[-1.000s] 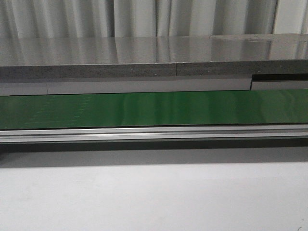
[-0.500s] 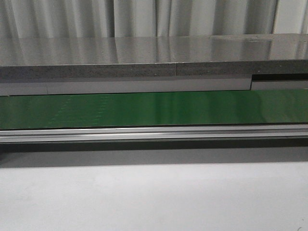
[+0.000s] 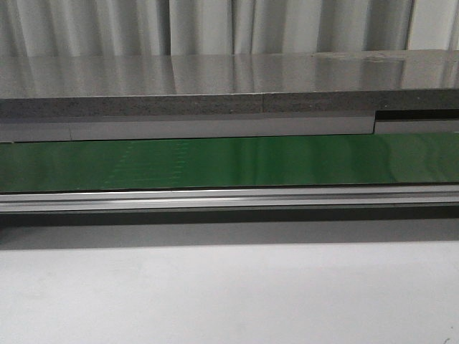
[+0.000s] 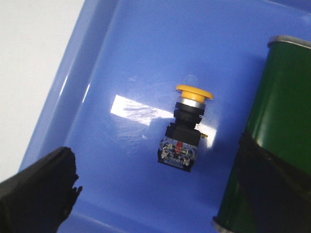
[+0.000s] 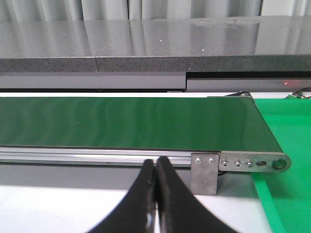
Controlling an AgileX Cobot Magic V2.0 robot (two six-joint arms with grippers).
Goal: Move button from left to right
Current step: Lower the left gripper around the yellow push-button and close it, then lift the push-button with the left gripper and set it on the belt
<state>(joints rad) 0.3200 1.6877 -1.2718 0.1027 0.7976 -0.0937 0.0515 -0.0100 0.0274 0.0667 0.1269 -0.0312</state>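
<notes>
My left end effector (image 4: 41, 191) shows as two dark fingers at the lower left and lower right of its wrist view, standing wide open. It holds nothing and hangs apart from the button (image 4: 185, 127), which lies tipped on its side on the floor of a blue tray (image 4: 97, 63), yellow cap pointing away from my fingers, black switch body nearer. The rounded end of the green belt (image 4: 272, 131) sits just beside the tray. My right end effector (image 5: 156, 194) has its fingers pressed together, empty, facing the far end of the same belt (image 5: 131, 121), with a green mat (image 5: 286, 126) beyond it. From the front the belt (image 3: 229, 161) is bare.

I judge the pickup has not begun. To do it well I should centre over the black body, not the slippery domed cap, turn my wrist so the fingers close across its flat sides, and descend without scraping the tray wall.
</notes>
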